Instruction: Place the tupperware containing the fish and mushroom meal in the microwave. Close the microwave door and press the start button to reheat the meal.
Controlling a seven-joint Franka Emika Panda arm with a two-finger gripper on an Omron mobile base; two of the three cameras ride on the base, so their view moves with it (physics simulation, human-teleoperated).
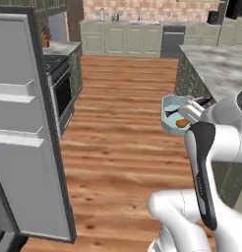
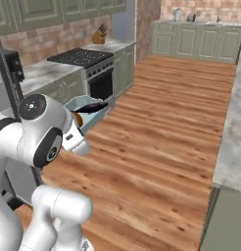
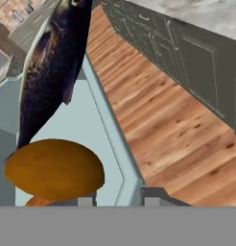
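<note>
I see the gripper (image 3: 119, 196) pinching the tub (image 3: 108, 144) by its right wall: one fingertip (image 3: 86, 199) sits inside the rim, the other outside, jaws partly closed on the thin edge. The tub (image 1: 173, 114) hangs in the air over the wood floor (image 1: 123, 128), beside the island counter (image 1: 216, 64). It is pale blue, angular and tilted. Inside lie a dark fish (image 3: 50, 72) and, below it, an orange-brown mushroom (image 3: 53, 169).
</note>
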